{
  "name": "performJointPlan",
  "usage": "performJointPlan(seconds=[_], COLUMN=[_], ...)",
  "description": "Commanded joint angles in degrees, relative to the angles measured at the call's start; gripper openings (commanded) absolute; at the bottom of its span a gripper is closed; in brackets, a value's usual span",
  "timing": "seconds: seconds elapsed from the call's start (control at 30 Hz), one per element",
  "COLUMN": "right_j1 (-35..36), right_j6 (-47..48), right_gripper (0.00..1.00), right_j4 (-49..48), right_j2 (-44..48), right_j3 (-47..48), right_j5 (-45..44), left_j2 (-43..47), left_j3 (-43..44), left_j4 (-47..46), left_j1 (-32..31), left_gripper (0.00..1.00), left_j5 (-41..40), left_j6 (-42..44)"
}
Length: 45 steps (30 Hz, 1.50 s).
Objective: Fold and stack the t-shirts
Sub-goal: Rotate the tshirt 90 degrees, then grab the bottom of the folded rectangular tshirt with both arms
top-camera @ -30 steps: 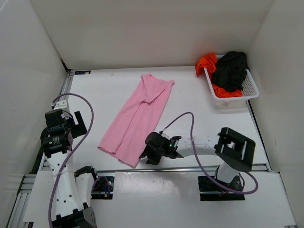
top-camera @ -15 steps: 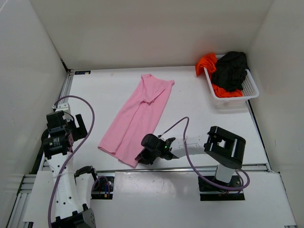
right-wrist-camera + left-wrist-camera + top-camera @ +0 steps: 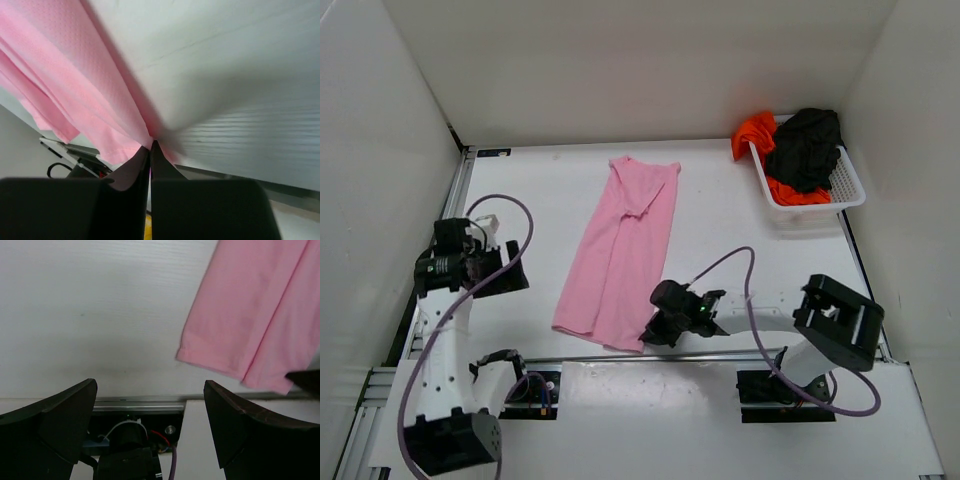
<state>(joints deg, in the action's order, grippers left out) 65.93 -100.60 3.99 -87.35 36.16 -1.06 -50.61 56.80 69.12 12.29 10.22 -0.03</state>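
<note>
The light pink t-shirt [image 3: 620, 250] lies flat on the white table [image 3: 540, 190] near its middle. It is folded lengthwise into a long, narrow strip. The strip runs from the collar end at 12 o'clock down to the hem at about 7 o'clock, leaning a little to the left. Near the far end a sleeve flap is folded over the body and makes a darker crease down the centre. The fabric is plain and finely textured, with a stitched hem along the near edge.

The right gripper [image 3: 150, 150] sits at the shirt's 5 o'clock corner. Its jaws are pressed together on the hem corner, and the cloth gathers into taut creases that converge at the pinch.

The left gripper [image 3: 150, 410] hovers at 9 o'clock over bare table, well apart from the shirt. Its fingers [image 3: 65, 410] are spread wide with nothing between them.

At the table's 2 o'clock corner stands a white mesh basket [image 3: 850, 185]. The black t-shirt [image 3: 805, 145] is crumpled in it on top of the orange-red t-shirt [image 3: 753, 130], which spills over the basket's rim at 10 o'clock.
</note>
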Motion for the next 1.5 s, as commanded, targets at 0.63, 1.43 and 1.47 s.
performJointPlan(seconds=[0.63,1.43,1.47], right_j1=[-22.2,-13.5,-13.5], right_j6=[44.6,37.4,37.4], right_gripper=[0.53,0.56,0.56], right_j4=[14.8,15.4,15.4], right_j2=[22.4,24.9,24.9], right_j3=[-4.3,-7.7,-7.7], right_j5=[9.4,0.1,0.1], left_j2=[-7.9,-14.5,-15.0], left_j3=[6.3,-22.9,-24.2], left_j4=[-21.0,-32.8,-32.8], left_j1=[-50.4,-36.0,-36.0], left_gripper=[0.97,0.86,0.86], left_j5=[-19.4,16.8,17.4], left_j6=[0.0,0.0,0.0])
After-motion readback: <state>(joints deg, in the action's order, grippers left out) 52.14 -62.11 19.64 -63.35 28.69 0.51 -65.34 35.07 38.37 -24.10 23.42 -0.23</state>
